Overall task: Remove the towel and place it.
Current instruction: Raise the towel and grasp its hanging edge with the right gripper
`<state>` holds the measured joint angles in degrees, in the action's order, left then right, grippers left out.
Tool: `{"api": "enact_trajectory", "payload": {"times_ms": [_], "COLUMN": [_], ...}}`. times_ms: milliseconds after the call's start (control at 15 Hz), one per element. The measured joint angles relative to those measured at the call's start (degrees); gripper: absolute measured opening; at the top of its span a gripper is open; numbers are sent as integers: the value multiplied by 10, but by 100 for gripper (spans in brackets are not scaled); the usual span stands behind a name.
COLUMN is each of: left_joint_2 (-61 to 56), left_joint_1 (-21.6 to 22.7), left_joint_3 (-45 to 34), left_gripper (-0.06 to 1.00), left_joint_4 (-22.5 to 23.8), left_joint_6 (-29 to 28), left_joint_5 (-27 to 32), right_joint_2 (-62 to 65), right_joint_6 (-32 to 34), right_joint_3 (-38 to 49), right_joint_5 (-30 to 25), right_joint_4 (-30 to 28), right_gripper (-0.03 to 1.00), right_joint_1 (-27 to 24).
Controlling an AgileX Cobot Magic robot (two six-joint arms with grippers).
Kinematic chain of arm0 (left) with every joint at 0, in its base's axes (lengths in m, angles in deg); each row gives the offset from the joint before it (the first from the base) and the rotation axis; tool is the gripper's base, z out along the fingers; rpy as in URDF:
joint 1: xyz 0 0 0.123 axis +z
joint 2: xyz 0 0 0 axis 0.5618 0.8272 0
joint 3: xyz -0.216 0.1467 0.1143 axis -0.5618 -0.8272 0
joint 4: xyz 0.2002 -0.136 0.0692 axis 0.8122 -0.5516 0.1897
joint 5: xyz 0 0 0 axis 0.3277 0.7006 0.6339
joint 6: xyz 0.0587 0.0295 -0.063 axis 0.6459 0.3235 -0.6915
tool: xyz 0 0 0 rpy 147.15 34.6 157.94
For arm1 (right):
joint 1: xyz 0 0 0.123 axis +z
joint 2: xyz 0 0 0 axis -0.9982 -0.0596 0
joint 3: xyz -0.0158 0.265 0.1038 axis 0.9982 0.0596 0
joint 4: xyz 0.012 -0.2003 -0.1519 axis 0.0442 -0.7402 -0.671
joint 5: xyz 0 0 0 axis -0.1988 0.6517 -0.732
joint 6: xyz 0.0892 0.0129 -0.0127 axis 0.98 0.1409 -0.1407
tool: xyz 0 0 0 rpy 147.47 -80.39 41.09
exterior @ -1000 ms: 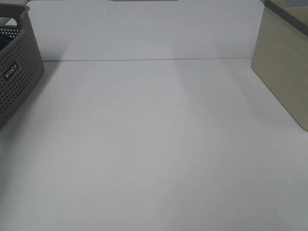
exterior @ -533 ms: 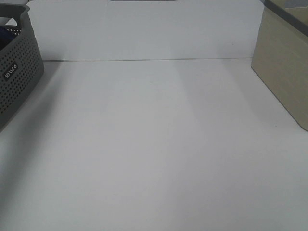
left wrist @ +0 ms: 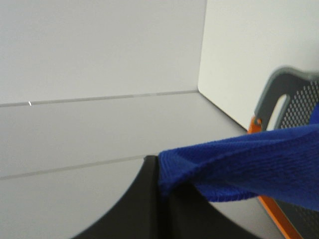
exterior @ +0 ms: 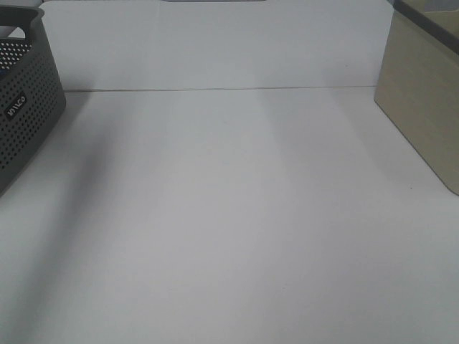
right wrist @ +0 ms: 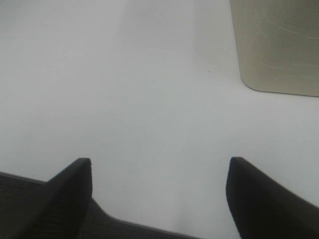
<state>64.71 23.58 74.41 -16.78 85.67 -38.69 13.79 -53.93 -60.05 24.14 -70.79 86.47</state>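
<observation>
The royal-blue towel (left wrist: 249,159) shows only in the left wrist view. It stretches from my left gripper (left wrist: 162,191) back to the grey perforated basket (left wrist: 284,87). The left gripper's black finger is closed against the towel's folded edge and holds it above the table. In the exterior view the basket (exterior: 25,107) stands at the far left edge, and no towel or arm shows there. My right gripper (right wrist: 159,167) is open and empty, hovering over the bare white table (right wrist: 149,89).
A beige box (exterior: 423,100) stands at the right edge of the table and also shows in the right wrist view (right wrist: 276,45). A white back wall (exterior: 215,43) rises behind the table. An orange strip (left wrist: 271,211) runs along the basket's side.
The blue patch seen inside the basket's rim at the exterior view's left edge is gone now. A faint shadow has spread over the table beside the basket.
</observation>
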Motion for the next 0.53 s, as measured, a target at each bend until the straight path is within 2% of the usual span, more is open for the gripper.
{"api": "enact_trajectory", "payload": {"times_ms": [267,400,467,533], "left_joint_2": [-2,2,5,5], "left_joint_1": [-132,-168,-194,-214], "left_joint_3": [0,0,0,0], "left_gripper": [0,0,0,0], "left_joint_4": [1,5,8,10], "left_joint_6": [0,0,3,6], "left_joint_5": [-11,-11,-7,-5], "right_joint_2": [0,0,-8,-30], "right_joint_6": [0,0,-18,-57], "right_joint_3": [0,-3,-3,-5], "right_joint_5": [2,29,97,123], "right_joint_4": [7,29,106,158], "right_gripper": [74,74,73,73], "right_joint_1": [0,0,0,0]}}
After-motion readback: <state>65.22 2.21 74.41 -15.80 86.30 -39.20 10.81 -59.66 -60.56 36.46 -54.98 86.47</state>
